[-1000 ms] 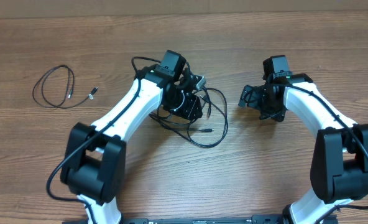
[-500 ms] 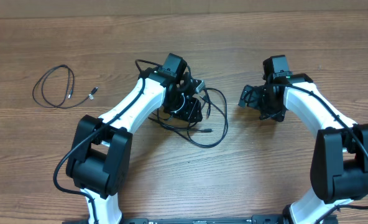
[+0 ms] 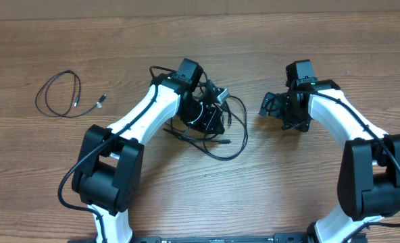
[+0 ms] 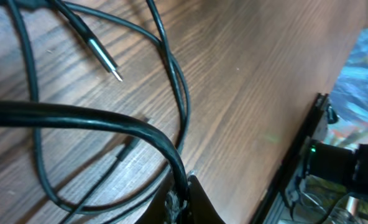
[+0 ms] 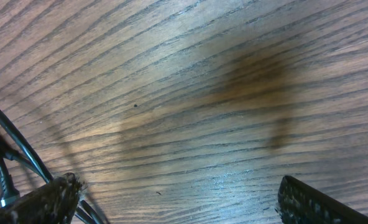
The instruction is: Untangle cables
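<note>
While both arms reach over the brown wood-grain table (image 3: 267, 196), the overhead view has the white-and-black left arm (image 3: 142, 118) entering from 7 o'clock and the white-and-black right arm (image 3: 335, 118) entering from 5 o'clock.

The tangled black cables (image 3: 213, 135), thin cords crossing in several loops, lie just off the table's centre toward 12 o'clock, under and around the end of the left arm. A loose black cable loop (image 3: 76, 94) lies well apart from them at 10 o'clock. A small silver-ended plug (image 3: 101, 101) rests at 3 o'clock of that loop; whether the two are joined cannot be told.

The left gripper (image 4: 181, 198) sits within the tangle. Its jaws are fully closed and pinch one black cord, which runs from 9 o'clock of the left wrist view down to the fingertips at 6 o'clock.

The right gripper (image 5: 178, 205) hovers near the tangle, at its 3 o'clock. Its jaws are spread wide and hold nothing, with only bare wood between them. Cords pass one finger (image 5: 44, 202) at 8 o'clock of the right wrist view; contact cannot be told.

A silver-tipped plug (image 4: 103, 59) lies flat on the wood at 11 o'clock of the left wrist view.
</note>
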`<state>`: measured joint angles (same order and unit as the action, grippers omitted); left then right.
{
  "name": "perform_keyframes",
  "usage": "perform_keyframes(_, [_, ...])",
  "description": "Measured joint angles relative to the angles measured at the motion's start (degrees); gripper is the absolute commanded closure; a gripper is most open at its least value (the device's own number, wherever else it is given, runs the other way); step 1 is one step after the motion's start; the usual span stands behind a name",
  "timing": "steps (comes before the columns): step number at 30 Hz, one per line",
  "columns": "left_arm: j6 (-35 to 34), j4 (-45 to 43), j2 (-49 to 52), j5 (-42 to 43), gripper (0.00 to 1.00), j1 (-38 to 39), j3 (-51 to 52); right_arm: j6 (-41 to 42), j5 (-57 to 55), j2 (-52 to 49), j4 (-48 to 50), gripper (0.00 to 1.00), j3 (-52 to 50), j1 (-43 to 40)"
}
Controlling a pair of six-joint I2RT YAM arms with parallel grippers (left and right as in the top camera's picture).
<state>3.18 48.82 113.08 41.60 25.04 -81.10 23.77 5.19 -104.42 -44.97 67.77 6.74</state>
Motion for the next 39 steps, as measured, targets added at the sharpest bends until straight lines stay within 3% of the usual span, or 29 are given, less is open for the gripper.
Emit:
perform_keyframes(8, [0.0,3.8,-0.9,2.6,0.96,0.0,0.0,0.0,0.0,0.0,0.0,0.00,0.0,0.0])
perform_keyframes(15, [0.0,2.1,-12.3,2.8,0.96,0.0,-3.1,0.0,0.0,0.0,0.0,0.00,0.0,0.0])
perform_keyframes(23, [0.1,-7.8,-29.4,3.3,0.96,0.0,-12.7,0.0,0.0,0.0,0.0,0.00,0.0,0.0])
perform_keyframes(33, [-1.3,-23.8,-41.4,3.6,0.96,0.0,-16.5,0.0,0.0,0.0,0.0,0.00,0.0,0.0])
perform_keyframes(39, [-1.5,-25.4,-47.6,2.1,0.96,0.0,-16.8,0.0,0.0,0.0,0.0,0.00,0.0,0.0])
